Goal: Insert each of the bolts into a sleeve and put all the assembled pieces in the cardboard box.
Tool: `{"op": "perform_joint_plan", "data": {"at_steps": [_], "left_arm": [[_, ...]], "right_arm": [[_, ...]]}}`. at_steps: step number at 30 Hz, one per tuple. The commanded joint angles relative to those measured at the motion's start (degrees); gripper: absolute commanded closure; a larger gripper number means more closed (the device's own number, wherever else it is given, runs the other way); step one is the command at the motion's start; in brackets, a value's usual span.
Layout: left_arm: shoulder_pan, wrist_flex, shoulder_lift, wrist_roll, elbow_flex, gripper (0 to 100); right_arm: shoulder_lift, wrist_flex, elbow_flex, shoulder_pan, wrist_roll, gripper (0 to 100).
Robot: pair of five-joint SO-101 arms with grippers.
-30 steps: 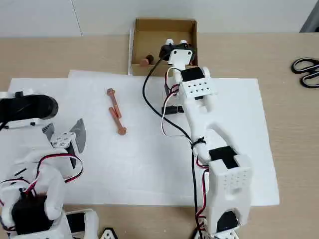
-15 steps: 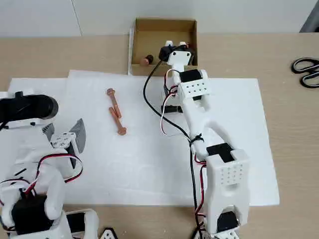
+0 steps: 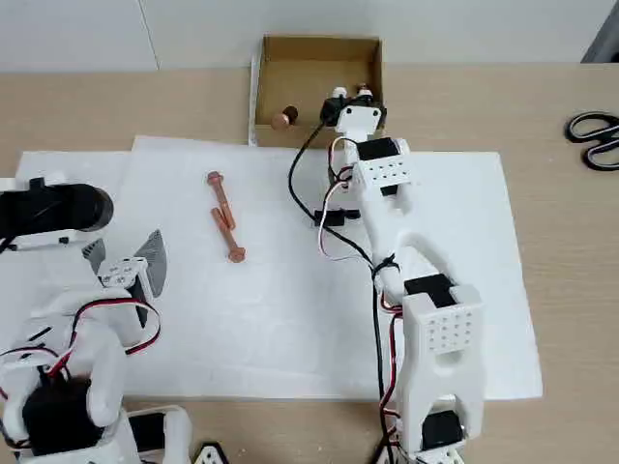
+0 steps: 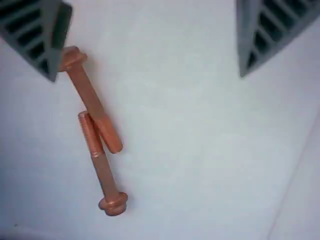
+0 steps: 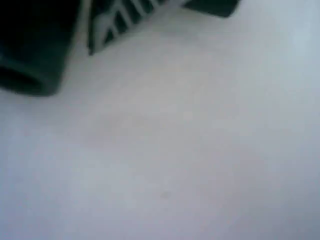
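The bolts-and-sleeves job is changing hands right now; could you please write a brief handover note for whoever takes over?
Grippers: left gripper open to the left of the bolts; right gripper over the cardboard box, at its right side.
Things: first bolt and second bolt lie touching on the white sheet; I cannot tell if either is sleeved. Two copper pieces lie in the box.
Done: two pieces boxed, apparently.
Left: sleeve the two bolts if bare, then box them.

Looks like a small robotics lab: wooden bench [image 3: 97,106], white sheet [image 3: 271,319] over it, plastic arms [image 3: 440,338] with loose wiring [image 3: 291,184], scissors [image 3: 595,138] beside the sheet.
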Motion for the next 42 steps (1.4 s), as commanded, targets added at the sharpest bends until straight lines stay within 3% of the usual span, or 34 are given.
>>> {"op": "perform_joint_plan", "data": {"at_steps": [1,6,10,16,28,34,42], "left_arm": [[0.09,0.18,-0.53,-0.26,-1.1,78],[-0.09,0.18,-0.53,-0.26,-1.1,78],[-0.18,0.18,-0.53,-0.26,-1.1,78],[-0.18,0.26,-0.53,-0.26,-1.1,78],[-0.26,0.26,-0.53,-0.26,-0.92,78],[-0.26,0.26,-0.53,-0.26,-0.84,78],[-0.26,0.26,-0.53,-0.26,-0.92,78]], "right_arm": [[-0.22,-0.48,-1.49,0.04,-0.44,89.2],[-0.57,-0.04,-1.49,0.22,-0.26,89.4],[-0.75,0.13,-1.49,1.36,4.57,89.9],[-7.78,4.88,-1.85,2.59,10.29,99.6],[-19.47,17.71,-1.76,3.38,10.64,99.2],[-15.87,23.43,-1.76,2.15,10.73,99.1],[-4.35,22.37,-1.85,1.19,13.89,94.9]]}}
